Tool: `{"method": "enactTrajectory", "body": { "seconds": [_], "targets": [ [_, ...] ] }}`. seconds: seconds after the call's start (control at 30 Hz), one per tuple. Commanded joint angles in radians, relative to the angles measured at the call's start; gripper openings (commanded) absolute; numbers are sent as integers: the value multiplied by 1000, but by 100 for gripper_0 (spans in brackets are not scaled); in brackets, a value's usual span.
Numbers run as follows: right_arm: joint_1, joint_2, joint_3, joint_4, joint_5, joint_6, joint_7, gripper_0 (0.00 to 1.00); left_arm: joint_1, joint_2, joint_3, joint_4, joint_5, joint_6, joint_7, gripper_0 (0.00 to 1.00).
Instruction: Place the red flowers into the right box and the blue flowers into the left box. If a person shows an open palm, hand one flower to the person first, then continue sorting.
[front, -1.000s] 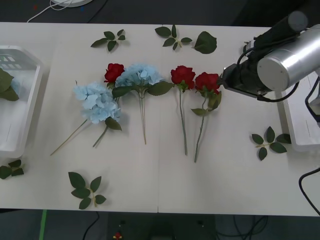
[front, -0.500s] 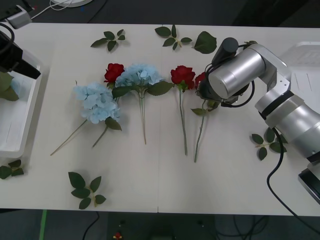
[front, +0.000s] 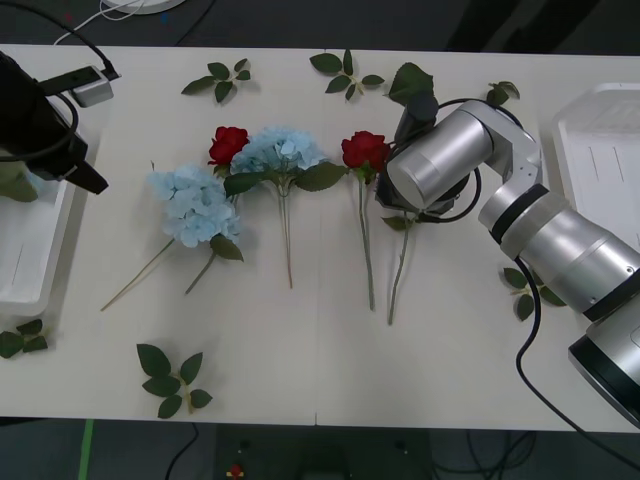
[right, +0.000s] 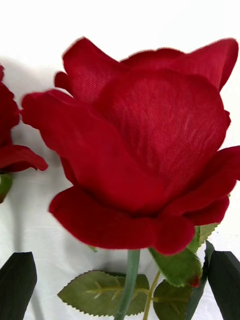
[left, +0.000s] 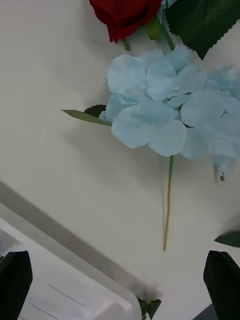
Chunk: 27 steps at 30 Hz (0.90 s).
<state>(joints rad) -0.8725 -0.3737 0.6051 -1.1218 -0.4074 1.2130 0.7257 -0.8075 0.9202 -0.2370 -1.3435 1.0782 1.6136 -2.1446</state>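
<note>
Three red flowers lie on the table: one (front: 229, 143) by the blue ones, one (front: 365, 150) in the middle, and a third whose head (right: 145, 145) is under my right wrist, only its stem (front: 400, 270) showing in the front view. My right gripper (right: 120, 295) is open, its black fingers (right: 17, 285) either side of that rose's stem just below the head. Two blue flowers (front: 195, 205) (front: 280, 150) lie left of centre. My left gripper (left: 120, 290) hangs open between the left box (front: 30, 250) and the nearer hydrangea (left: 165, 110). The right box (front: 600, 150) sits at the far right.
Loose green leaf sprigs lie scattered: three at the back (front: 222, 78) (front: 348, 72), one at the front left (front: 170, 378), one by the left box (front: 20, 338), one under my right forearm (front: 535, 285). A large single leaf (front: 410, 80) lies behind my right wrist.
My right arm swung left and came down over the rightmost rose, covering its head. My left arm moved from the left box out toward the hydrangeas.
</note>
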Motion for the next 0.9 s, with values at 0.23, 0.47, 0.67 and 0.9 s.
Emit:
{"method": "enactTrajectory", "body": {
  "seconds": [0.23,0.47,0.67,0.9],
  "targets": [
    [-42,-4,45,-4,9,-9,-63,0,148,-57,-79,-29,-26,-135,-32,100],
    [-42,-8,45,-4,9,-20,-66,0,202,-75,-159,-42,-30,-221,-34,100],
    [-43,-16,45,-4,9,-24,-58,0,215,-92,-312,-36,-50,-405,-12,100],
    [-56,-90,45,-62,-24,-7,-17,0,214,-133,-389,26,-66,-518,0,100]
  ]
}}
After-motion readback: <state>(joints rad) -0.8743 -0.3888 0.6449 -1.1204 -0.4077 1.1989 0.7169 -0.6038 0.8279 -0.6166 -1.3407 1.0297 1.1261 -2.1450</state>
